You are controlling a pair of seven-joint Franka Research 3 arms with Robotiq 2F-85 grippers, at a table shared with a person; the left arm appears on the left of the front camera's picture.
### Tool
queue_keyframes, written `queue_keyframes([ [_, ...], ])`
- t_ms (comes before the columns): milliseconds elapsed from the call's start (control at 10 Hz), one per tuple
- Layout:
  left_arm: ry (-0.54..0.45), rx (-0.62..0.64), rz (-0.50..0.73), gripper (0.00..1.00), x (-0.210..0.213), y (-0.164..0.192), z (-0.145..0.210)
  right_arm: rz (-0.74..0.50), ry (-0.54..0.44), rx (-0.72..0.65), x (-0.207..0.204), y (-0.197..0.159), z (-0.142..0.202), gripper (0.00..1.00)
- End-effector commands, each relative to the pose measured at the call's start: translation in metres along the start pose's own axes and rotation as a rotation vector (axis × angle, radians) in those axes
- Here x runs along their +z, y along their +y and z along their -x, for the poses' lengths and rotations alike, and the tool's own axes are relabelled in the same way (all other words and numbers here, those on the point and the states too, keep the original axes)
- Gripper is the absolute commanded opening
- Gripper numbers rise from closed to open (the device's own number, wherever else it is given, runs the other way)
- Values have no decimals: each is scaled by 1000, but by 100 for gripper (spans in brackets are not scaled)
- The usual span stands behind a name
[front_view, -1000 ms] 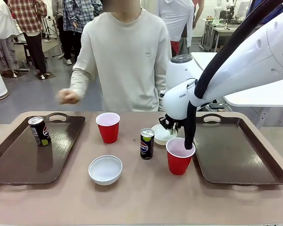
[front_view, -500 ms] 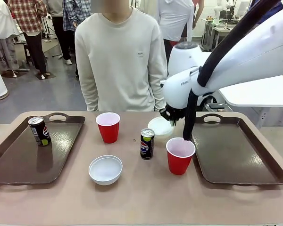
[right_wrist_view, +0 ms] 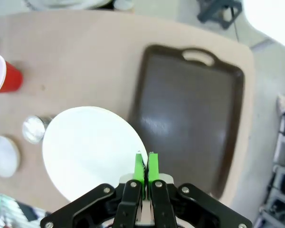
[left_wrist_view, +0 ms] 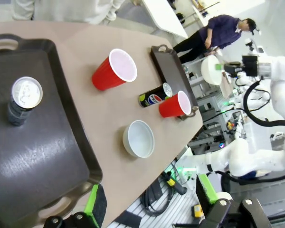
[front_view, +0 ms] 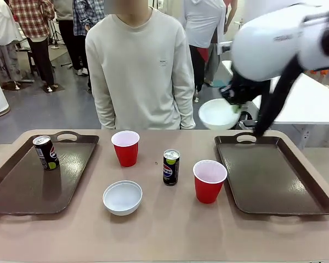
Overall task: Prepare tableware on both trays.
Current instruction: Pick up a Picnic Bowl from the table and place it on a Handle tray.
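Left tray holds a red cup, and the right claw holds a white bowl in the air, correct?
No: the left tray holds a black can, not a red cup; see the front view. The right claw does hold a white bowl aloft.

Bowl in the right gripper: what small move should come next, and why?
Probably swing the bowl over the right tray and lower it. The right gripper pinches its rim, holding it in the air near the tray's far left corner; the tray holds nothing yet.

Open room over the right tray (front_view: 274, 175), red cup (front_view: 209, 183) beside it
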State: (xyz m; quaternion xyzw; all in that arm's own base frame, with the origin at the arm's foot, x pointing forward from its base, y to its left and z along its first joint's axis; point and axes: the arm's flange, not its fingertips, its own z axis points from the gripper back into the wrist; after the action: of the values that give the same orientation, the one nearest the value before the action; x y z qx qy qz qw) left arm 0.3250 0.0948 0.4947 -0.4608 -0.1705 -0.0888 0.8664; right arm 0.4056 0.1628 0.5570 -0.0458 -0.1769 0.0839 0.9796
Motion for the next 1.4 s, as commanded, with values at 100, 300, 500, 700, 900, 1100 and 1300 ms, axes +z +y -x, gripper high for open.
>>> queue_keyframes([
  [100,-6,-2,11,100,1,0,0,-108,95,22,-15,-50,66,0],
  [300,-6,-2,11,100,1,0,0,-193,68,-31,-28,-60,83,0],
  [500,-6,-2,11,100,1,0,0,-79,92,1,-18,-51,64,0],
  [700,-6,-2,11,100,1,0,0,-112,90,-4,-22,-56,76,4],
  [900,-6,-2,11,100,1,0,0,-117,77,145,-28,-53,88,4],
  [1100,-6,-2,11,100,1,0,0,-114,75,168,-28,-68,111,4],
  [1300,-6,-2,11,100,1,0,0,-89,83,169,-38,-82,126,4],
])
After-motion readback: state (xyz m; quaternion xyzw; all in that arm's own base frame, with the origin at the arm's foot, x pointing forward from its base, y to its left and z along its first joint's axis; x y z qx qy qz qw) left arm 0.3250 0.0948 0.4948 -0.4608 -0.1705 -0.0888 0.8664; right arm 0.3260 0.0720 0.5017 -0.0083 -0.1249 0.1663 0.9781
